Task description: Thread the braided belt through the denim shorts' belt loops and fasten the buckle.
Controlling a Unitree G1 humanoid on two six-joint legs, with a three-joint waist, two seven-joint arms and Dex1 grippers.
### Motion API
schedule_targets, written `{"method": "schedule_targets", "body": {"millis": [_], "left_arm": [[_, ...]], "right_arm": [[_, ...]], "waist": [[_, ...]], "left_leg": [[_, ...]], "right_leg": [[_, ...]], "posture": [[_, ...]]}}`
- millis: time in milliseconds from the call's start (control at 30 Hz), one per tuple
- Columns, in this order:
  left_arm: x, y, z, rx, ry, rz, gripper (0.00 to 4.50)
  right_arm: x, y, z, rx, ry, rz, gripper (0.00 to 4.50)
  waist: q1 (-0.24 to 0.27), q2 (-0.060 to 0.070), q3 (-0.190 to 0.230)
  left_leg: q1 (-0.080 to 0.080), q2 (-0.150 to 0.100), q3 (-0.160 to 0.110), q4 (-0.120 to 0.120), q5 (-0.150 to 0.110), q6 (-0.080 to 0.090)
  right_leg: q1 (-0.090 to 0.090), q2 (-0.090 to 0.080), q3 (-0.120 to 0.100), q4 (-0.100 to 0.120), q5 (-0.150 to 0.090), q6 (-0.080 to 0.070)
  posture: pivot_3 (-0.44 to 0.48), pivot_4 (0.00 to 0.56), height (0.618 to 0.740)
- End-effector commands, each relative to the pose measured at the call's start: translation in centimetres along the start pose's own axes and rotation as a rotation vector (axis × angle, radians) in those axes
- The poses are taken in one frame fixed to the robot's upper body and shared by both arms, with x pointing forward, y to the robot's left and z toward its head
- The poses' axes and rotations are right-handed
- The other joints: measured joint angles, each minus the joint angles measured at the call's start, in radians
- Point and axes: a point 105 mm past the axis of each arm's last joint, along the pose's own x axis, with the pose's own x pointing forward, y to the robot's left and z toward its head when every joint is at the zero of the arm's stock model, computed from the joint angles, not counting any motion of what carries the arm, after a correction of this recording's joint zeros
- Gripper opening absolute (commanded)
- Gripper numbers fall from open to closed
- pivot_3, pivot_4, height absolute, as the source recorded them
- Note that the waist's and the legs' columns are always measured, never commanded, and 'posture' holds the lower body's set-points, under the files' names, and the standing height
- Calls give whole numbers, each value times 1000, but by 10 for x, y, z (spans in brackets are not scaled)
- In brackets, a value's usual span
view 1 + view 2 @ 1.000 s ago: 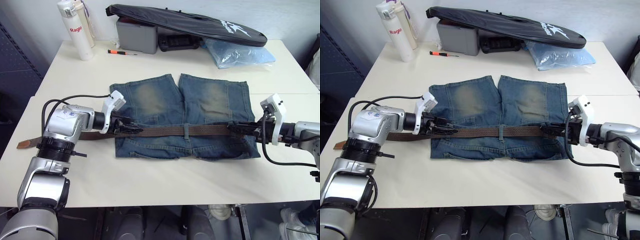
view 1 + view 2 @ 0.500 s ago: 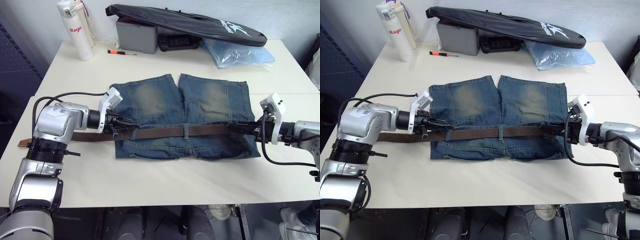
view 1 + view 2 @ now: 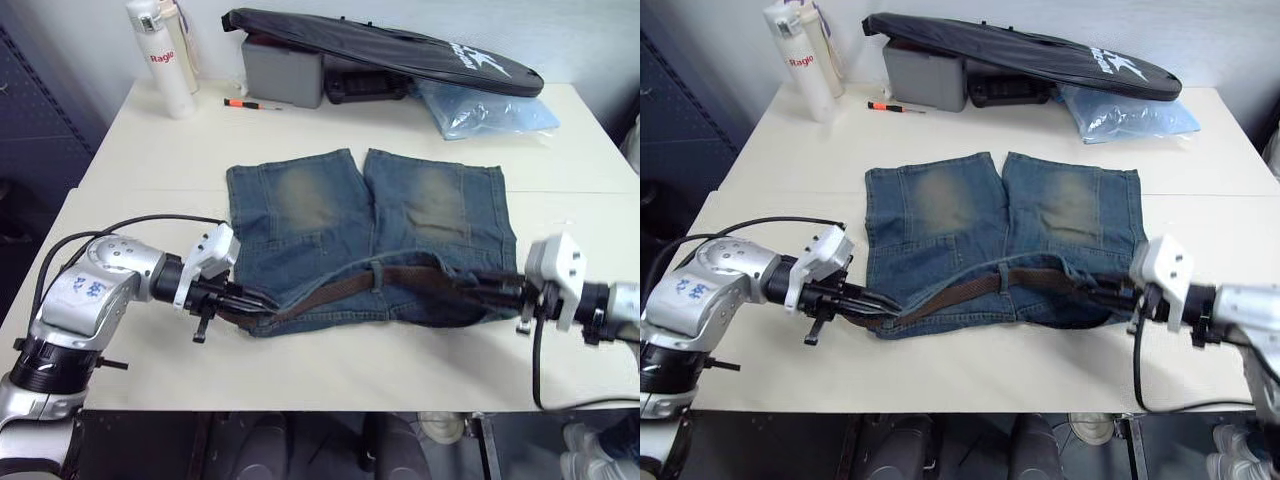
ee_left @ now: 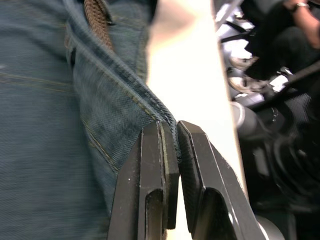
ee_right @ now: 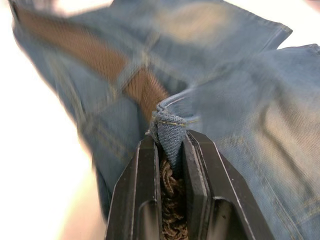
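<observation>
Shorts: denim shorts (image 3: 370, 225) lie flat on the white table (image 3: 140, 160), legs toward the far side, waistband toward the robot – waistband bunched and lifted at both ends.
Belt: braided belt (image 3: 330, 293) runs along the waistband, sagging from centre down toward the L corner; passes under a belt loop (image 3: 376, 274) near the middle.
L gripper: left gripper (image 4: 172, 150) at the L waistband corner, fingers closed on a fold of denim edge – wrist view shows cloth pinched between the two black fingers, table edge just beside.
R gripper: right gripper (image 5: 170, 145) at the R end of the waistband, fingers clamped on a tuft of denim w/ brown braid packed between them below the cloth.
Buckle: can't make it out.
Far side of table: long black bag (image 3: 380, 45) resting over a grey box (image 3: 282, 72); white bottle (image 3: 172, 55) at far L; orange-tipped pen (image 3: 250, 103) near the box; blue plastic bag (image 3: 490, 105) to the R.
</observation>
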Motion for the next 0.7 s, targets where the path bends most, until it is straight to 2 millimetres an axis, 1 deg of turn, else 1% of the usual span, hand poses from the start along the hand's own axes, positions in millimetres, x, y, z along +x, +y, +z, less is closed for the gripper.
{"method": "schedule_targets", "body": {"millis": [33, 67, 133, 233, 333, 433, 500, 533, 567, 600, 667, 700], "left_arm": [[1, -22, -6, 112, 32, -40, 0], [2, -25, -8, 116, 32, -42, 0], [3, -35, -21, 168, 80, -57, 0], [6, -47, -37, 198, 111, -64, 0], [10, -48, -50, 183, 140, -33, 0], [13, -52, -54, 130, 137, -52, 0], [13, -54, -52, 113, 109, -72, 0], [11, -56, -51, 88, 92, -91, 0], [8, -58, -51, 45, 79, -110, 0], [5, -59, -51, 13, 71, -123, 0], [1, -63, -49, -38, 55, -151, 985], [-2, -63, -45, -66, 32, -164, 1361]], "right_arm": [[-24, 11, -10, -355, -7, -40, 199], [-27, 17, -15, -391, -7, -31, 199], [-34, 30, -25, -477, -21, -25, 199], [-42, 44, -37, -559, -28, -4, 199], [-49, 55, -50, -572, -7, 44, 199], [-56, 68, -58, -545, 3, 110, 199], [-64, 77, -61, -535, 0, 144, 1208], [-68, 80, -63, -525, 5, 154, 1484], [-72, 81, -64, -524, 13, 155, 2000], [-75, 82, -65, -524, 17, 156, 2391], [-80, 79, -67, -530, 28, 148, 3428], [-83, 74, -68, -530, 39, 128, 3955]], "waist": [[-1, 0, 0], [-1, 0, 0], [-1, 0, 0], [-2, 0, 0], [-2, 0, 0], [0, 0, 0], [0, 1, 0], [0, 1, 0], [-1, 1, 0], [-2, 1, 0], [-4, 1, 0], [-7, 1, 0]], "left_leg": [[1, 0, 1, 0, 0, 0], [2, 0, 2, 0, 0, 0], [4, 1, 3, -1, -1, 0], [5, 3, 4, -1, -1, 0], [7, 7, 7, -1, -2, -1], [9, 10, 9, -1, -3, -1], [13, 12, 12, -2, -4, -2], [14, 12, 13, -2, -4, -2], [14, 12, 13, -3, -5, -2], [15, 13, 14, -3, -5, -2], [17, 14, 15, -3, -6, -3], [18, 15, 16, -3, -7, -4]], "right_leg": [[0, 0, 1, 0, 0, 0], [0, 0, 2, 0, 0, 0], [1, 1, 3, 0, 0, 0], [1, 3, 5, -1, 1, -1], [2, 7, 8, -2, 2, -3], [2, 10, 9, -2, 2, -4], [3, 11, 12, -2, 2, -5], [3, 12, 13, -2, 2, -5], [3, 12, 13, -2, 2, -5], [3, 13, 14, -2, 2, -6], [4, 14, 15, -2, 1, -6], [4, 14, 16, -4, 1, -8]], "posture": [[0, 150, 740], [0, 150, 740], [0, 150, 740], [0, 150, 740], [0, 150, 740], [0, 150, 740], [0, 150, 740], [0, 150, 740], [0, 150, 740], [0, 150, 740], [0, 150, 740], [0, 150, 740]]}}
